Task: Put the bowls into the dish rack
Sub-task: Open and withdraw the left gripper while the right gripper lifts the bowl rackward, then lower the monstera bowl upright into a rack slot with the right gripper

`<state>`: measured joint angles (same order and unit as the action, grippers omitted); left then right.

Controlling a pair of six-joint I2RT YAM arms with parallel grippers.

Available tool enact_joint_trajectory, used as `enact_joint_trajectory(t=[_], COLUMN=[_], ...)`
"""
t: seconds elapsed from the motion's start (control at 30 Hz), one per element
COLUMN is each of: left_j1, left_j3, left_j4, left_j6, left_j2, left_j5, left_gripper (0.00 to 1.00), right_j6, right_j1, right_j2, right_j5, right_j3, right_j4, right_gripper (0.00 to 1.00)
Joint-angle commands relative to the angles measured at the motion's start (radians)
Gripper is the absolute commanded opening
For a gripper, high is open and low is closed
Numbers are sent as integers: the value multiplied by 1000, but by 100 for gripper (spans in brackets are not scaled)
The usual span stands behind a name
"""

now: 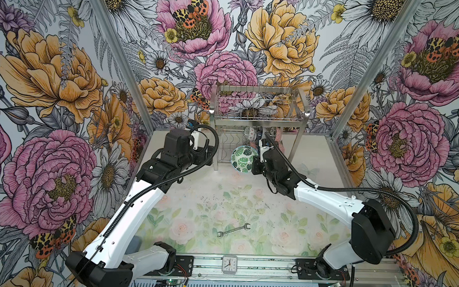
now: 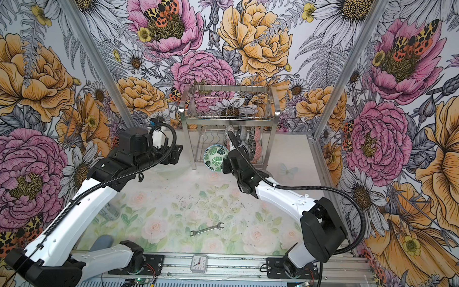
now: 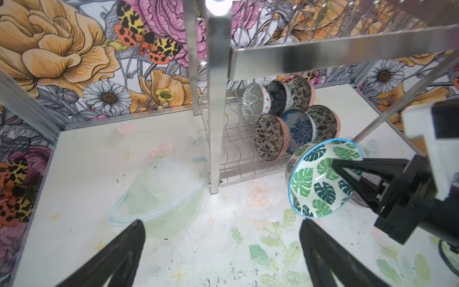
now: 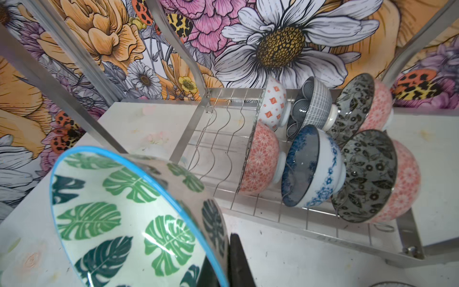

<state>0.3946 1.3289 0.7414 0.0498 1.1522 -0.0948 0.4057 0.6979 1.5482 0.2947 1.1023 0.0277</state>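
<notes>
**Green-leaf bowl at the rack front**

I have the right jaws clamped on the rim of the green-leaf bowl (image 3: 320, 179). It is tilted on edge, just in front of the dish rack (image 1: 258, 120), at its lower shelf. 6 bowls (image 4: 323, 161) stand on edge in that shelf's slots. My left jaws gape wide, holding nothing, above the desk (image 1: 208, 198).

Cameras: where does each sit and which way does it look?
Top views: overhead, looking down at the dish rack; left arm, right arm show.
Left wrist: on left arm, facing rack's lower shelf; open left gripper shows.
Right wrist: on right arm, facing racked bowls; right gripper shows.
Shared: wrist views both show green leaf bowl.
</notes>
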Motion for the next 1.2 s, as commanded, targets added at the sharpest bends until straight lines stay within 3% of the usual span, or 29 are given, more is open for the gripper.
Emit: enact_joint_trajectory(t=[0.0,0.23,0.37,0.63,1.17], left_j1=[-14,-62,-112,-184,-212], left_j3=[-25,-69,-154,-213,-244], left_j4=[35,13,-52,-109,-117], left_j6=[-50,-52,-31,-13,-16], left_j2=[-24,-66,-69,-59,-132], left_j5=[40,2,57,140,105], left_gripper=[99,99,99,98,99], right_j6=[-69,-146,-191,-286,-475], right_j1=[36,52,52,52,20], right_j2=[30,154,223,349,697], right_j5=[232,421,478,562,669], right_j3=[98,212,282,407,751], right_j4=[-54,-74,-77,-89,-130], right_gripper=[0,0,0,0,0])
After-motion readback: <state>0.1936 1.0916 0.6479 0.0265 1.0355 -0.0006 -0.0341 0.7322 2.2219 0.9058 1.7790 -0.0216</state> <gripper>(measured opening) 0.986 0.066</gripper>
